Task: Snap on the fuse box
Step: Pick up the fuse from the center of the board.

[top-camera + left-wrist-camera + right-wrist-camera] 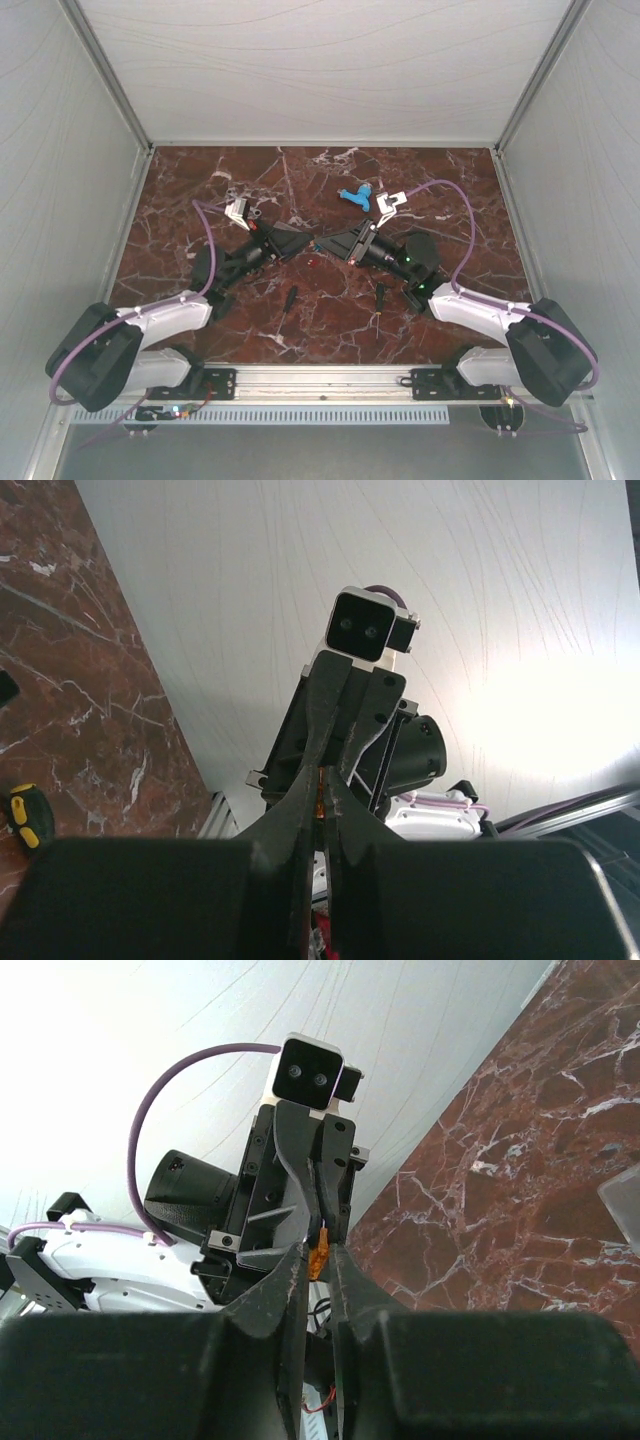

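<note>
Black fingers (280, 845) of the left gripper (318, 815) fill the bottom of the left wrist view. They are clenched tight, with hardly a slit between them. At their tips stands a thin orange strip, which is all that shows of the fuse box (320, 800). It is seen edge-on and the fingers hide the rest. Whether the left fingers pinch it or only touch it I cannot tell. The right gripper (330, 768) faces them from the middle of that frame, tip to tip.

In the right wrist view, the right gripper's own fingers (285, 1295) stand almost together at the bottom of the frame. The same orange strip sits in the narrow slot between their tips, so they are grasping the fuse box by its edge.

From overhead, the two grippers meet nose to nose at the centre of the frame, over the red-brown marble table (200, 190). A speck of red shows just below the meeting point. The box is off the table.

A blue plastic piece (356, 197) lies above and right of centre, near the right wrist camera. Two screwdrivers lie below centre, one (290, 298) to the left and one (380, 295) to the right, apart from each other and from the fingers. A yellow-and-black handle (25, 818) shows at the lower left edge of the left wrist view. A pale see-through corner (622, 1210) pokes in at the right edge of the right wrist view, and too little of it shows to say what it is.
</note>
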`<move>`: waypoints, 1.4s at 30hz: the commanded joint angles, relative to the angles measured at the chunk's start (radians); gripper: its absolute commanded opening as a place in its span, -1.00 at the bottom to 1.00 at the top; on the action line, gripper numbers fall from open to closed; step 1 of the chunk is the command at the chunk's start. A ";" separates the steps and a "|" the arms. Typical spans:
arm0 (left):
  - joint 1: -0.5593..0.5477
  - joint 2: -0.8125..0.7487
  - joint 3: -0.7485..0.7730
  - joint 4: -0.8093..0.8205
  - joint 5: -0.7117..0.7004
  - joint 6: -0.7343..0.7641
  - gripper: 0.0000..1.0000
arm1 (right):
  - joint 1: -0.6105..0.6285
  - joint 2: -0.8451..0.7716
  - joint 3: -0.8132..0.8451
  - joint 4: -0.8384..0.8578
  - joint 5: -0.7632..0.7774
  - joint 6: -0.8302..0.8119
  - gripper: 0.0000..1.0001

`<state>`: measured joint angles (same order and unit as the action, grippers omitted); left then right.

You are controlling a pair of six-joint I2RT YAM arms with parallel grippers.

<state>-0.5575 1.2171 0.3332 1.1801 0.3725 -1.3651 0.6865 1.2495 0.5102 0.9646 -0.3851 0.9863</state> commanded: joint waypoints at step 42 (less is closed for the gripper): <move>-0.136 0.664 0.796 -0.981 -0.353 0.804 0.05 | -0.303 -0.263 0.010 -0.781 0.241 -0.483 -1.00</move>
<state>-0.6834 1.8225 1.0443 0.2115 0.0547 -0.6258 0.3901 1.0172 0.5385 0.1707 -0.1913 0.5278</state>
